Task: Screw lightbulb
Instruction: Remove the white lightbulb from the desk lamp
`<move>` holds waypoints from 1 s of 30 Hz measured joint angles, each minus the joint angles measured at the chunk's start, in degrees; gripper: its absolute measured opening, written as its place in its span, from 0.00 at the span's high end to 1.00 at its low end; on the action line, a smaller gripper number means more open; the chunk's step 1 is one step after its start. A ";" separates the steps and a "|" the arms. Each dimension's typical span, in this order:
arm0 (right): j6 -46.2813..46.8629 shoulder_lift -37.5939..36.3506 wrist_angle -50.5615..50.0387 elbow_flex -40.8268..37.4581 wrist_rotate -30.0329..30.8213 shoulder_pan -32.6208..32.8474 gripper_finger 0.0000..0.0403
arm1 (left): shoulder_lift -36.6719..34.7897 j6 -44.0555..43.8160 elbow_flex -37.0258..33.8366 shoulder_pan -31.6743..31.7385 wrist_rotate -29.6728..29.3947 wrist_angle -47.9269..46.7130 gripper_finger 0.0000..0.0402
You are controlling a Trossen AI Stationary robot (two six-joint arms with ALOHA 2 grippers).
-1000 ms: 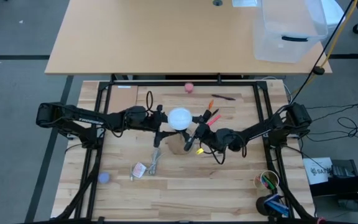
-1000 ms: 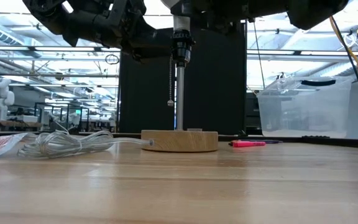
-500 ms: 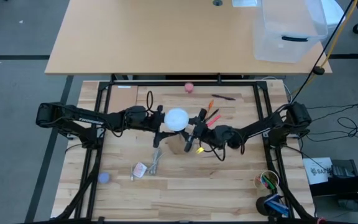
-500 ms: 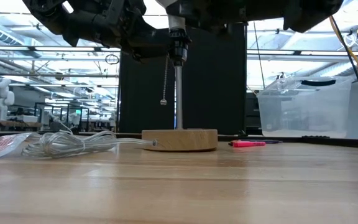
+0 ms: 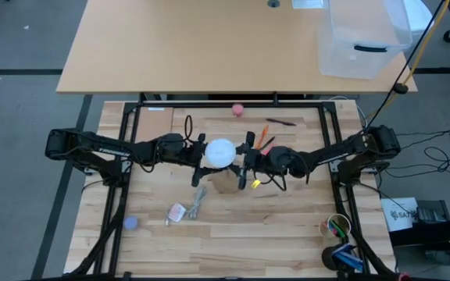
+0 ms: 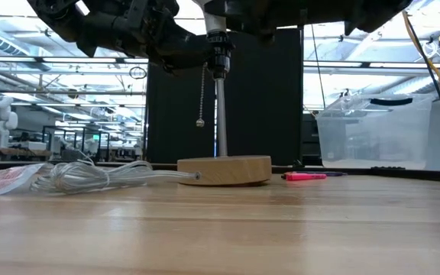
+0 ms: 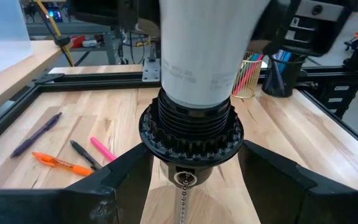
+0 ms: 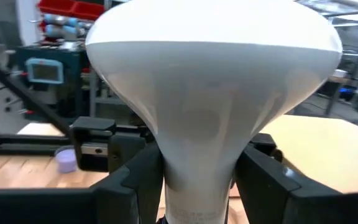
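The lightbulb (image 5: 220, 151) is white and stands globe up, its neck (image 7: 194, 56) set in the black socket (image 7: 191, 134). The socket tops a thin post (image 6: 221, 114) on a round wooden disc (image 6: 224, 169), which rests slightly tipped on the table. My left gripper (image 5: 200, 154) comes in from the table's left and is shut on the socket. My right gripper (image 5: 243, 158) comes in from the right and is shut on the bulb (image 8: 210, 93). A pull chain (image 6: 202, 95) hangs from the socket. My left gripper pinches the socket's ribbed collar (image 7: 166, 140) between its two fingers, one on each side. The fingers reach in about level from the table's left. The socket stays upright on its post, with the disc on the table. My right gripper pinches the bulb's tapered neck (image 8: 194, 180), below the globe, between its two fingers. The fingers come in level from the table's right, across the bulb's upright axis. The bulb stands globe up with its lower end in the socket.
A coiled clear cord (image 6: 90, 176) and a small packet (image 5: 176, 212) lie left of the disc. A pink marker (image 6: 305, 176) and pens (image 5: 268, 133) lie to its right and behind it. A pink ball (image 5: 238, 109), a clear bin (image 5: 362, 39) and a pen cup (image 5: 337, 227) stand farther off.
My right gripper has turned until it points level at the bulb from the right. The bulb's globe has shifted slightly toward the left. The pull chain has swung out to the side, and the disc has slid a little.
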 joint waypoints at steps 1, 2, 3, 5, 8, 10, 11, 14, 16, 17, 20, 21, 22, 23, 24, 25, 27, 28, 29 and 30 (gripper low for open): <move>-0.19 -0.17 -0.59 0.00 -1.52 -0.53 0.59 | 0.00 0.01 0.00 0.00 0.03 0.04 0.41; -0.54 -0.19 -0.76 0.02 -3.14 -1.11 0.59 | 0.00 0.00 0.00 0.00 0.01 -0.04 0.41; -0.84 -0.19 -0.92 0.02 -4.68 -1.67 0.59 | 0.00 0.01 0.00 0.00 0.04 -0.03 0.41; -1.16 -0.19 -1.02 0.04 -8.30 -2.90 0.58 | 0.00 0.01 0.00 0.00 0.05 -0.05 0.41; -1.16 -0.19 -1.08 0.04 -14.72 -4.71 0.58 | 0.00 0.15 0.00 0.00 0.37 0.05 0.41; -1.19 -0.19 -1.08 0.07 -18.26 -5.77 0.58 | 0.00 0.24 0.00 -0.07 0.53 0.17 0.41; -1.17 -0.19 -1.10 0.09 -19.80 -6.37 0.58 | 0.00 0.35 0.00 -0.07 0.71 0.24 0.41; 0.29 -0.19 -1.13 0.11 -25.95 -8.34 0.57 | 0.00 1.48 0.00 -0.16 1.57 0.42 0.41; 1.66 -0.19 -1.15 0.11 -30.76 -9.69 0.57 | 0.54 1.55 0.00 -0.28 1.76 1.28 0.41; 2.31 -0.18 -1.24 0.11 -32.42 -10.22 0.57 | 0.94 1.57 0.00 -0.28 1.92 2.01 0.41; 3.09 -0.17 -1.39 0.11 -36.43 -11.50 0.57 | 3.28 1.72 0.00 -0.28 2.93 5.46 0.41; 3.21 -0.17 -1.37 0.11 -38.04 -11.92 0.57 | 4.16 1.72 0.00 -0.28 3.18 7.05 0.41; 3.34 -0.17 -1.37 0.09 -39.48 -12.29 0.57 | 5.07 1.74 0.00 -0.31 3.31 8.58 0.41; 3.41 -0.17 -1.39 0.09 -40.58 -12.54 0.57 | 6.03 1.74 0.00 -0.33 3.54 10.19 0.41; 3.48 -0.17 -1.39 0.09 -41.23 -12.70 0.57 | 6.93 1.74 0.00 -0.33 3.69 11.67 0.41; 3.66 -0.17 -1.39 0.09 -41.42 -12.72 0.57 | 7.75 1.74 0.00 -0.33 3.69 13.06 0.41; 3.73 -0.14 -1.39 0.09 -42.44 -12.96 0.57 | 9.08 1.74 0.00 -0.36 3.80 15.40 0.41; 3.73 -0.14 -1.41 0.09 -42.56 -12.96 0.57 | 9.57 1.74 0.00 -0.37 3.78 16.20 0.41; 3.73 -0.13 -1.39 0.09 -42.51 -12.96 0.57 | 9.93 1.74 0.00 -0.37 3.80 16.73 0.41; 3.72 -0.12 -1.35 0.07 -42.45 -12.96 0.57 | 10.31 1.74 0.00 -0.37 3.78 17.32 0.41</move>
